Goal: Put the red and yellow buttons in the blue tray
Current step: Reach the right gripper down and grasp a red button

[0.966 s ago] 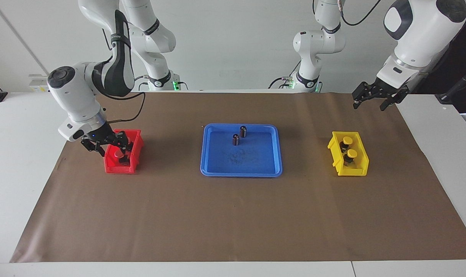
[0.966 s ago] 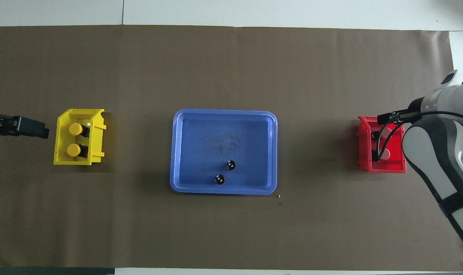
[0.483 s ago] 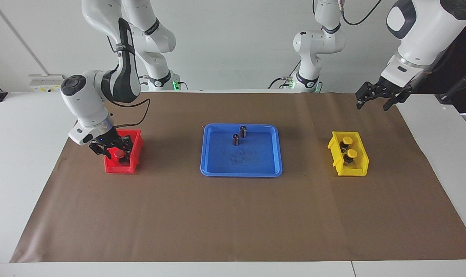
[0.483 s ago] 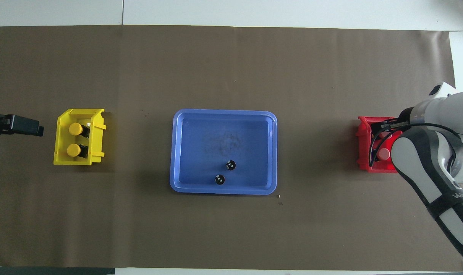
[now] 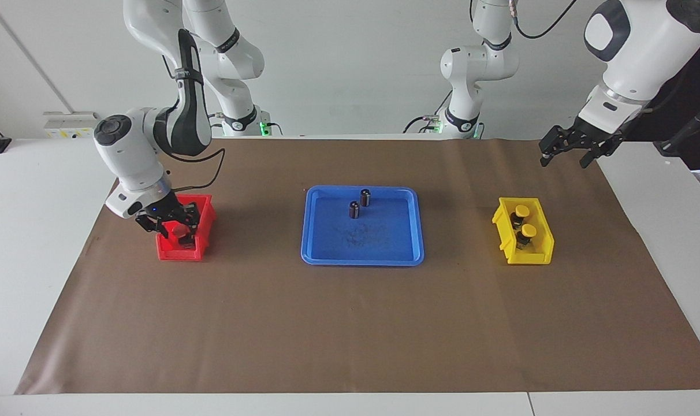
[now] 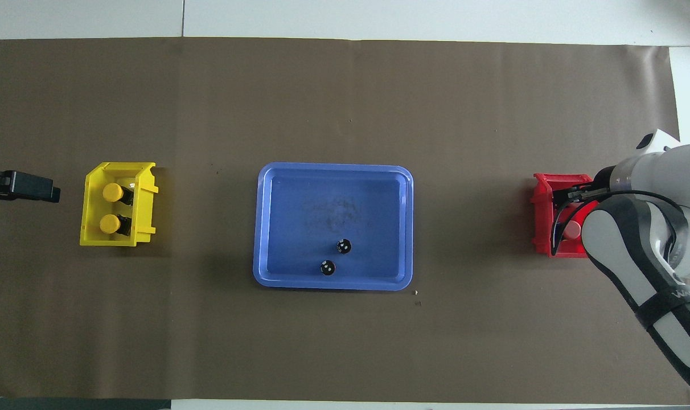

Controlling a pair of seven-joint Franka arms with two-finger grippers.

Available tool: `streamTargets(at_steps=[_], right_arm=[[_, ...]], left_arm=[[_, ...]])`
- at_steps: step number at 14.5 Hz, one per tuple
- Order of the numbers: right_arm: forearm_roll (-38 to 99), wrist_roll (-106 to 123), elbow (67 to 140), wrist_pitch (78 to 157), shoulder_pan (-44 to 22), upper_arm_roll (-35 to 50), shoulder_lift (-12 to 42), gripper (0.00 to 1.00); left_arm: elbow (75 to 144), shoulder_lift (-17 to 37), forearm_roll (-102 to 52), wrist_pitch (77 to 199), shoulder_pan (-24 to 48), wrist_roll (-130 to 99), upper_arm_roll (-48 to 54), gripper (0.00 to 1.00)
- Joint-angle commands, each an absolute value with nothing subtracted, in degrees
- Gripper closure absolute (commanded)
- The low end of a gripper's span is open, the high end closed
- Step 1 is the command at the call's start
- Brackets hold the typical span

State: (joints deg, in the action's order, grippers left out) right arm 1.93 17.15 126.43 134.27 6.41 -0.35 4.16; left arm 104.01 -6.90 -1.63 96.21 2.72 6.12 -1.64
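Observation:
Two yellow buttons stand in the small yellow bin; they also show in the overhead view. My right gripper is down inside the small red bin, open, its fingers on either side of a red button. The other red button shows beside the gripper in the overhead view. The blue tray lies at the table's middle and holds no coloured button. My left gripper is open and empty, raised over the mat's edge at the left arm's end.
Two dark cylinders without coloured caps stand in the blue tray near its rim nearest the robots. A brown mat covers the table. The right arm's forearm hangs over part of the red bin.
My right gripper has shifted over the red bin and sunk into it around a red button. My left gripper has drifted slightly away from the yellow bin.

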Motion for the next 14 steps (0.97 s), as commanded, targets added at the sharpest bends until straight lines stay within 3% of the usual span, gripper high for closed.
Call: streamTargets(at_steps=[1,2,4,6,7,8,12,14], right_arm=[[3.43,19.25,129.81,136.57,7.21,0.0,2.11,0.32],[3.43,19.42,130.16,136.93,7.29,0.0,2.02,0.36],[3.43,20.39,130.08,137.02,7.29,0.0,2.11,0.54],[3.43,20.39,129.64,136.41,7.12,0.0,2.11,0.79],[2.99,20.48,128.59,135.62,7.12,0.0,2.37,0.87],[2.55,20.48,126.76,133.44,7.21,0.0,2.63,0.87],[1.68,20.66,110.26,112.46,6.07,0.09,4.39,0.87],[0.62,13.49,99.55,103.05,1.52,0.35,7.89,0.86]], left_arm=[[107.31,-9.49,-0.88,98.79,2.37,5.98,-1.32,0.0],[107.58,-9.49,-0.88,98.96,2.37,5.98,-1.32,0.0],[107.58,-9.67,-0.88,99.05,2.37,5.98,-1.32,0.0],[108.19,-9.76,-0.88,99.93,2.37,5.98,-1.32,0.0],[108.54,-9.93,-0.88,100.19,2.37,5.98,-1.32,0.0],[108.81,-10.28,-0.88,100.28,2.37,5.98,-1.32,0.0],[108.81,-10.2,-0.88,100.28,2.37,6.24,-1.41,0.0],[108.98,-10.02,-0.79,101.94,1.76,6.85,-1.41,0.0]])
